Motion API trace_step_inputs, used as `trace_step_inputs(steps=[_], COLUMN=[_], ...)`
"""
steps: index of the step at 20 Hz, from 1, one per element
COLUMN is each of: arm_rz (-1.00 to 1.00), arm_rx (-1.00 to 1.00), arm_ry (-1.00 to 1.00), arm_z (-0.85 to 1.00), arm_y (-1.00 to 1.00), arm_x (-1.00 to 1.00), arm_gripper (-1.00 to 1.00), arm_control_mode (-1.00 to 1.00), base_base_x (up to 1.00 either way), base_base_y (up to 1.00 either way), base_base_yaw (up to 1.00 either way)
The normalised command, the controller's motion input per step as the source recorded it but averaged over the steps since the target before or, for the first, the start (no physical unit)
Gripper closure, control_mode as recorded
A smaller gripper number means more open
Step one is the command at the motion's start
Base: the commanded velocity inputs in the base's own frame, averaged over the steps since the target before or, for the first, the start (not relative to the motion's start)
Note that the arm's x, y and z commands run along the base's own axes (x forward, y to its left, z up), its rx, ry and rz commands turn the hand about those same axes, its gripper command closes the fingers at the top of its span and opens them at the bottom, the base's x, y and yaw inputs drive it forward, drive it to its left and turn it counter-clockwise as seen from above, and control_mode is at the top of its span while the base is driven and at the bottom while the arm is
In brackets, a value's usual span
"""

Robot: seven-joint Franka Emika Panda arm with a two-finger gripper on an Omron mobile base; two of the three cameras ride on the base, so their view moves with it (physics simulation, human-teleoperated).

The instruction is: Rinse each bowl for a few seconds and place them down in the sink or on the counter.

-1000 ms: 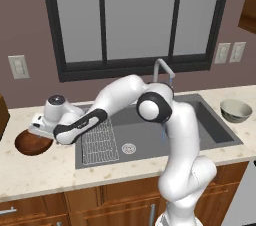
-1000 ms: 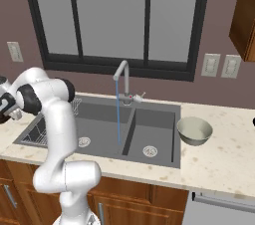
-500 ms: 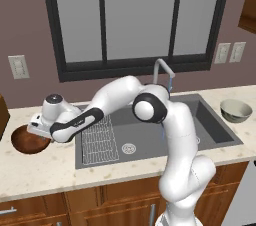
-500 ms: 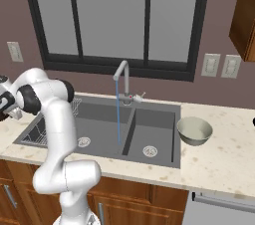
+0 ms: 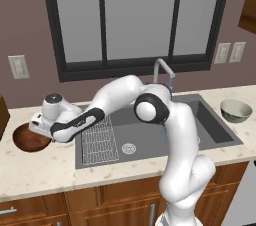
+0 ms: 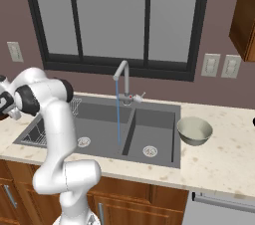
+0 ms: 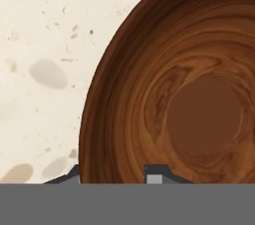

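Two bowls are present. The brown bowl (image 5: 27,138) is round, dark reddish-brown with a swirled wood grain and a flat, darker floor; it sits upright, mouth up, on the counter (image 5: 45,170) left of the sink (image 5: 150,142). Being round, it has no long axis. The grey bowl (image 6: 194,130) is pale grey-green with a light rim; it stands upright, mouth up, on the counter right of the sink, well apart from the first.

One sink has two basins, each with one round drain. One wire rack (image 5: 100,140) lies in the left basin. One faucet (image 6: 122,77) runs a thin stream into the sink.

The tool (image 7: 113,173) stands narrow, clamped across the rim of the brown bowl: one fingertip (image 7: 156,173) inside the wall, the other outside.
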Motion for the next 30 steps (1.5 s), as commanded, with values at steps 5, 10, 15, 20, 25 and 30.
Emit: trace_step_inputs(steps=[5,10,15,20,25,30], arm_rz=[-0.23,-0.28,-0.32,-0.33,-0.31,-0.30], arm_rx=[0.00,0.01,0.03,0.02,0.04,0.05], arm_ry=[0.00,0.01,0.05,0.07,0.09,0.11], arm_z=[0.23,0.30,0.27,0.29,0.29,0.26], arm_y=[-0.20,-0.30,-0.41,-0.44,-0.51,-0.53], arm_x=[-0.13,-0.10,-0.08,-0.02,-0.04,-0.07], arm_gripper=[1.00,1.00,1.00,1.00,1.00,1.00], arm_control_mode=[-1.00,-1.00,-1.00,-1.00,-1.00,-1.00], base_base_x=[0.00,0.00,0.00,0.00,0.00,0.00], base_base_y=[0.00,0.00,0.00,0.00,0.00,0.00], base_base_yaw=[0.00,0.00,0.00,0.00,0.00,0.00])
